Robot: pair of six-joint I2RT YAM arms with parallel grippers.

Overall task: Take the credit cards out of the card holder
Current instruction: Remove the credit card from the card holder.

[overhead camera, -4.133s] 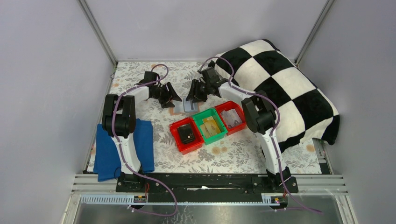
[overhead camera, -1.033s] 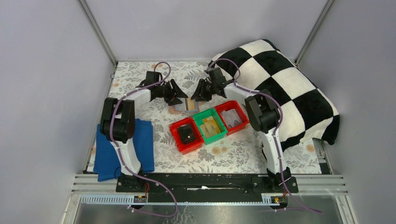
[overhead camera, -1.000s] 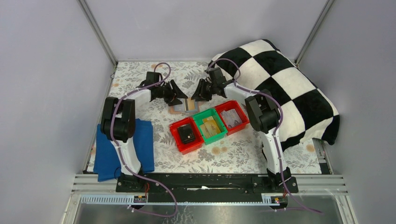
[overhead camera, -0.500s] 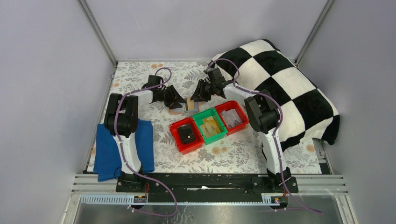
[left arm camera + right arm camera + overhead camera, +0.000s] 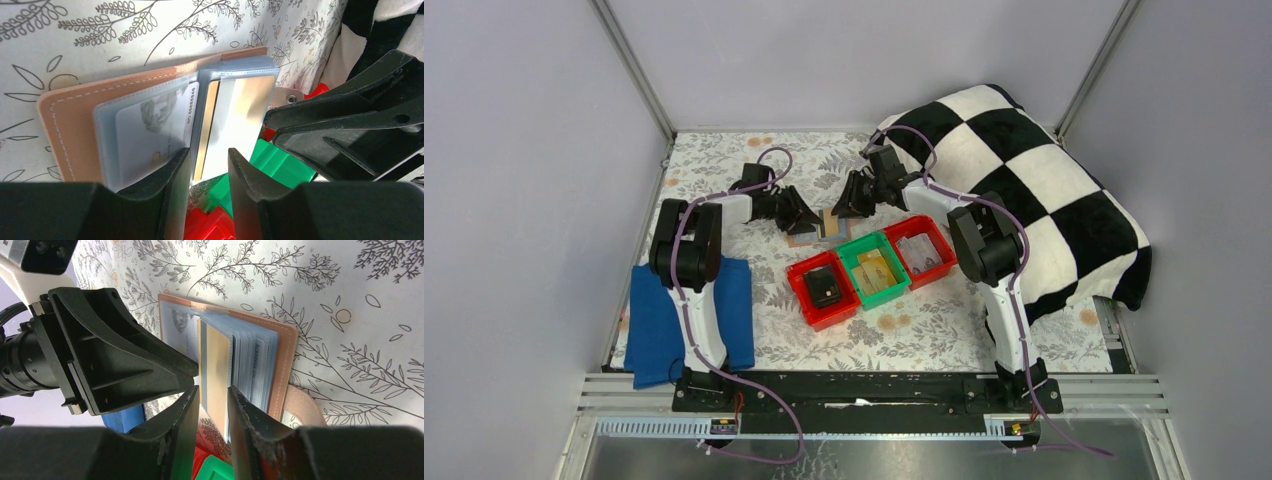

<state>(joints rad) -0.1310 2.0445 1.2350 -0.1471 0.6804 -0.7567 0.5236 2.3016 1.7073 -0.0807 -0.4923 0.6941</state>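
The salmon-pink card holder [image 5: 808, 238] lies open on the floral table, between my two grippers. Its clear sleeves hold pale cards [image 5: 150, 135]. In the left wrist view the holder [image 5: 70, 115] is spread flat, and one sleeve with a gold-edged card [image 5: 212, 125] stands up from its spine. My left gripper [image 5: 209, 162] is slightly open, with that raised sleeve in the gap. My right gripper [image 5: 212, 395] is slightly open from the opposite side, with the same leaf, a tan card [image 5: 218, 370], between its fingertips. In the top view the left gripper [image 5: 809, 215] and right gripper [image 5: 842, 208] nearly touch.
Three small bins stand just in front of the holder: a red one [image 5: 809, 310] with a black item, a green one [image 5: 902, 272] with yellow cards, and a red one [image 5: 939, 262] with pale cards. A blue cloth [image 5: 659, 320] lies at the left. A checkered cushion [image 5: 1024, 170] fills the right.
My left gripper has come down and in towards the holder's spine. A sleeve now stands up between the two grippers. The right gripper has hardly moved.
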